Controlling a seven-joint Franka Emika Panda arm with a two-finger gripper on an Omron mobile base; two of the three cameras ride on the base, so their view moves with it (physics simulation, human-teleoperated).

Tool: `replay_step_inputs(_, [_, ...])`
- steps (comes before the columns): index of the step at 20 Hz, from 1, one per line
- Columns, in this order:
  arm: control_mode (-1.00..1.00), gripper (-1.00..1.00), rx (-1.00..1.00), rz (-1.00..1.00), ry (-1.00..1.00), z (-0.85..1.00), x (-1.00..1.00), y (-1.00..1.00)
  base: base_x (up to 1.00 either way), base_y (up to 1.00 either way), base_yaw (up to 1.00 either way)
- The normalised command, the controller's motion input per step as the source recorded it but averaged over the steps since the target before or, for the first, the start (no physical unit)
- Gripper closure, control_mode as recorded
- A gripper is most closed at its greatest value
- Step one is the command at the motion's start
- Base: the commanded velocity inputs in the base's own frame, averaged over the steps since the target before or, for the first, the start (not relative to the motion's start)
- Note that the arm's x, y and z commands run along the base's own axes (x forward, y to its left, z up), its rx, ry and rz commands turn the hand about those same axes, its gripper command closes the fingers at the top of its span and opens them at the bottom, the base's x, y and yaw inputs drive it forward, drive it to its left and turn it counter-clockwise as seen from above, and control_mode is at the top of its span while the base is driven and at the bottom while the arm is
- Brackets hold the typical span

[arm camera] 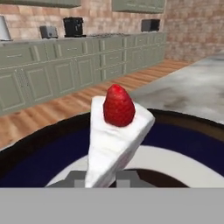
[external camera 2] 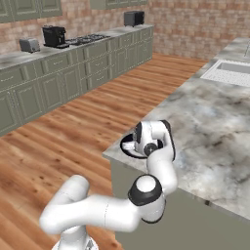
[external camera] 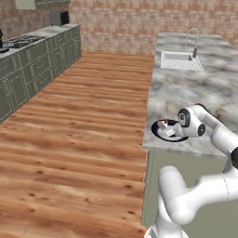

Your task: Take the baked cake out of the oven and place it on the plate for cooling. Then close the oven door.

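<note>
Cake slice (arm camera: pixel 114 131) over dark-rimmed plate (arm camera: pixel 183 131) on marble counter (external camera: pixel 195 88); jaws pinching slice.

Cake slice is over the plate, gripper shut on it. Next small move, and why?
Probably open the gripper and let go. In the hand view the cake slice, strawberry on top, stands upright between the fingertips, over the dark-rimmed plate. The base views show that plate near the counter edge with the hand at it. Whether the slice already touches the plate I cannot tell, so release gently.
</note>
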Motion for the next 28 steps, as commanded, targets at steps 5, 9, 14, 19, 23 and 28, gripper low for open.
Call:
replay_step_inputs(5, [-1.0, -1.0, 0.0, 0.0, 0.09, -0.01, 0.0, -0.01, 0.0, 0.0, 0.0])
replay_step_inputs(9, [-1.0, -1.0, 0.0, 0.0, 0.04, 0.0, 0.0, 0.0, 0.0, 0.0, 0.0])
replay_step_inputs(14, [-1.0, -1.0, 0.0, -0.03, 0.07, 0.45, 0.0, -0.02, 0.0, 0.0, 0.0])
replay_step_inputs(19, [-1.0, -1.0, 0.0, -0.1, 0.12, 0.93, 0.0, -0.03, 0.0, 0.0, 0.0])
replay_step_inputs(23, [-1.0, -1.0, 0.0, -0.14, 0.16, 1.0, -0.03, -0.06, 0.0, 0.0, 0.0])
replay_step_inputs(28, [-1.0, -1.0, 0.0, -0.29, 0.16, 0.67, -0.48, -0.35, 0.0, 0.0, 0.0])
